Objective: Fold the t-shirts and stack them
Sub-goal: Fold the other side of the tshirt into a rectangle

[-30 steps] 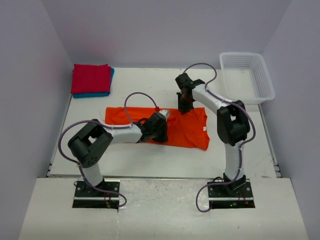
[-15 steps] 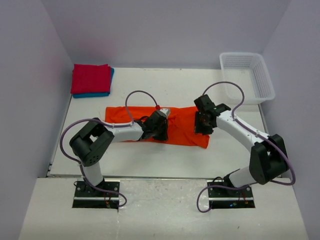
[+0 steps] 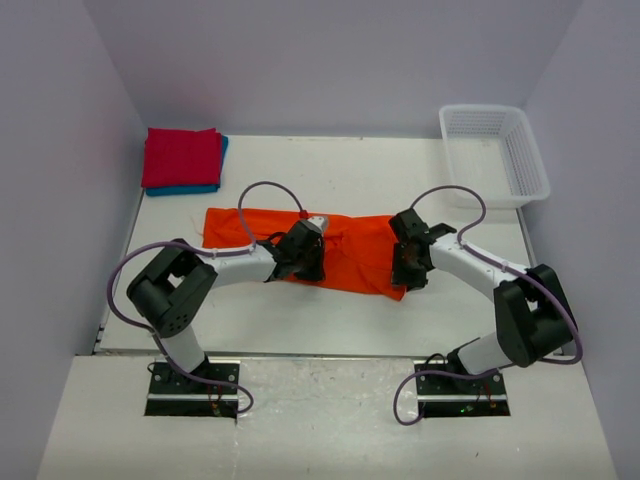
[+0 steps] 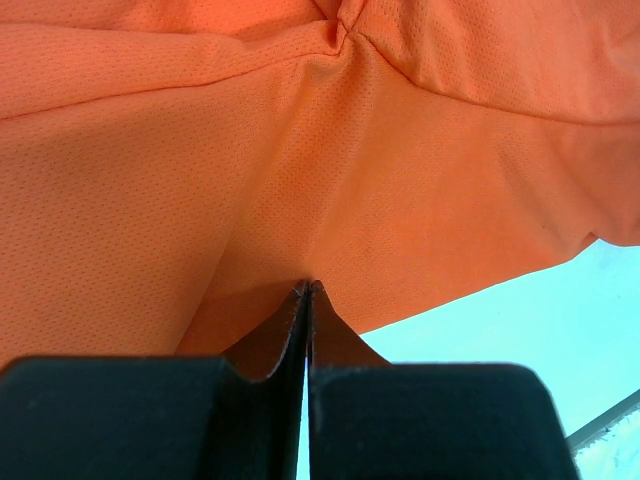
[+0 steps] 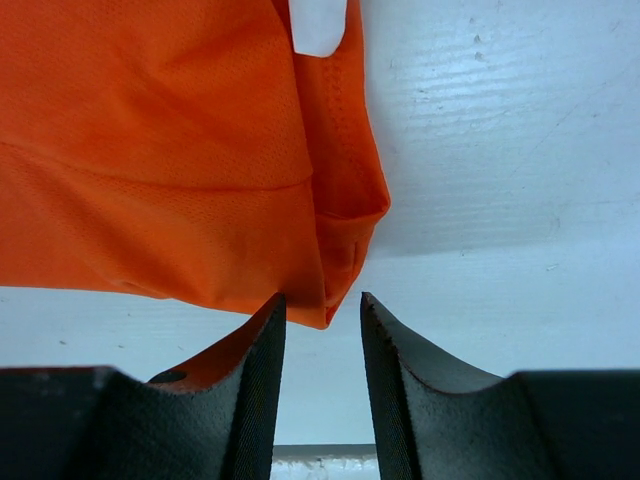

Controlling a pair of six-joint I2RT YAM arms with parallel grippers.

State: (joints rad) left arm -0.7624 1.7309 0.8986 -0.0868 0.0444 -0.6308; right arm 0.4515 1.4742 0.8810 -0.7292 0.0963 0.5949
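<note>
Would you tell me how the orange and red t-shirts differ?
The orange t-shirt lies spread across the table; the red t-shirt is folded square at the far left corner. The orange one is pinched by the left gripper; the red one is untouched, stacked on a blue t-shirt. Both are plain.

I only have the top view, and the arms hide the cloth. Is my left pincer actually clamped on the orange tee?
Observer: Yes. The left wrist view shows the left pincer shut, with the orange tee puckering out from its tips.
Operator: And the right one?
Observer: The right pincer is open, with the tee's corner in the gap, ungripped.
Operator: Any landmark there?
Observer: A white tag on the tee, beyond that corner.
</note>
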